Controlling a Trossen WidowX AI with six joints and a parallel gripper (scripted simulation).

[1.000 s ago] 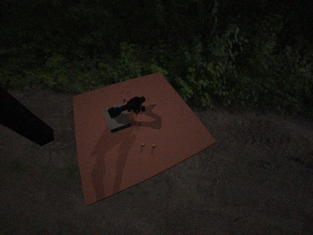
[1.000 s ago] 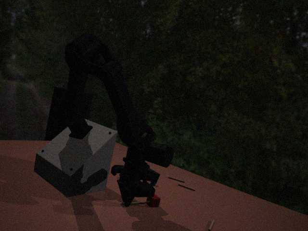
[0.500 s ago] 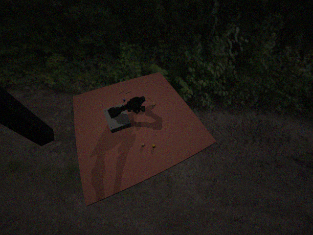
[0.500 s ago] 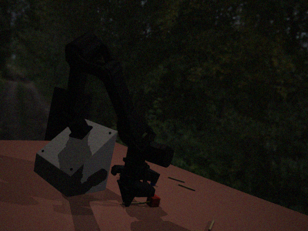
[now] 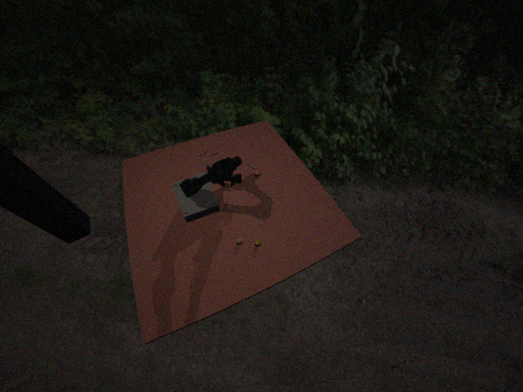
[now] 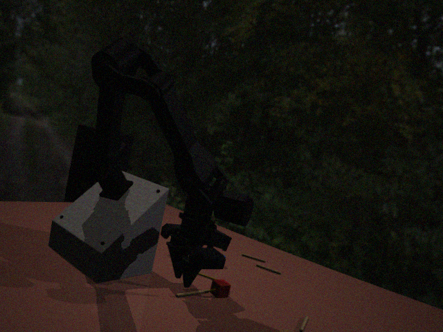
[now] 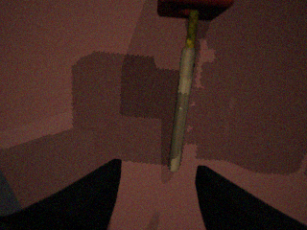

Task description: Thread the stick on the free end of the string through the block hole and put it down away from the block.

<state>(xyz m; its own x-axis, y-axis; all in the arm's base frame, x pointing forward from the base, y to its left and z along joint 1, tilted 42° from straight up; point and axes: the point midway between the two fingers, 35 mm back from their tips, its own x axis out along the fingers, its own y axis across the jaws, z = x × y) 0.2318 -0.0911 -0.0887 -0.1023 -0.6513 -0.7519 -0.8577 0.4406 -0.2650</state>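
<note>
The red block (image 6: 220, 288) (image 7: 194, 7) stands on the table. The pale stick (image 6: 194, 292) (image 7: 179, 115) lies outside the block, pointing away from it. A short yellow length of string (image 7: 192, 29) joins the stick to the block's near side in the wrist view. Another yellow length shows behind the block in the exterior view. My gripper (image 6: 183, 281) (image 7: 158, 170) is partly open and holds nothing. Its fingertips stand either side of the stick's free end, just above it. The inside of the hole is hidden. I cannot clearly make out the button.
Two loose sticks (image 5: 203, 153) (image 5: 214, 153) (image 6: 253, 258) (image 6: 268, 269) lie together. Other sticks (image 5: 251, 166) (image 5: 260, 220) lie apart. Two small yellow objects (image 5: 239, 242) (image 5: 257, 243) stand on the table (image 5: 295, 236). A large grey box (image 6: 146, 193) is under the arm.
</note>
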